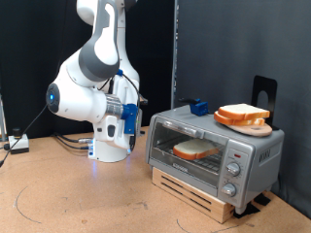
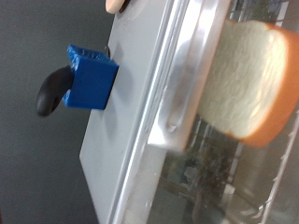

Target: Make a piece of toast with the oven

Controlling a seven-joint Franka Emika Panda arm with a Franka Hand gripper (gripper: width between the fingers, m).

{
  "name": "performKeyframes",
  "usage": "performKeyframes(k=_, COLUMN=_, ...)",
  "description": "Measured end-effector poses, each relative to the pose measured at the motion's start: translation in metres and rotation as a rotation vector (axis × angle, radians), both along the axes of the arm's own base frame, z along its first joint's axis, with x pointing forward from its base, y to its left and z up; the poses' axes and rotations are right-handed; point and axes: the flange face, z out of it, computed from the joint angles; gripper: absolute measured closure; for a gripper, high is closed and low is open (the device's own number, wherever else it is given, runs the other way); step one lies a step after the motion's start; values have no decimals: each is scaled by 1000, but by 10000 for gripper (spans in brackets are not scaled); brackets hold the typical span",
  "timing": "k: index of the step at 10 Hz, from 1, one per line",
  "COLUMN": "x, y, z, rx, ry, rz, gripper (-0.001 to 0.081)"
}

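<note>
My arm's hand [image 1: 128, 116] hangs just beside the closed oven [image 1: 214, 153] near the table's [image 1: 78, 199] back edge; its fingers don't show clearly, so I cannot tell whether they're spread or pinched; the toast [image 1: 195, 149] lies inside behind the glass; light, soft, crumbly, I judge; best held gently by its crust edges.

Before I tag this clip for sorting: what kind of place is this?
Probably a robot lab bench staged as a kitchen: a toaster oven with a bread slice inside sits on a wooden tabletop, against black curtains.
</note>
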Motion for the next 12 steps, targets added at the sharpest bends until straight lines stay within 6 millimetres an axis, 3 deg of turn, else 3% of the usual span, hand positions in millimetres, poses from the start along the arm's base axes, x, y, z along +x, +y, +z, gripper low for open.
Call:
performKeyframes(k=2, x=23, y=-1, z=-5, rx=-53, ry=-14, rz=-40, gripper=-1)
performKeyframes(k=4, x=23, y=2, z=-3, rx=-4, ry=-8, rz=-35, gripper=-1)
performKeyframes(k=8, x=67, y=-8, z=-1, rx=147, ry=-15, rz=-65, gripper=-1)
performKeyframes(k=10, x=93, y=-15, z=-6, rx=129, ry=-29, rz=-78, gripper=-1)
performKeyframes(k=12, x=100, y=-13, z=-8, rx=114, ry=-38, rz=-84, gripper=-1)
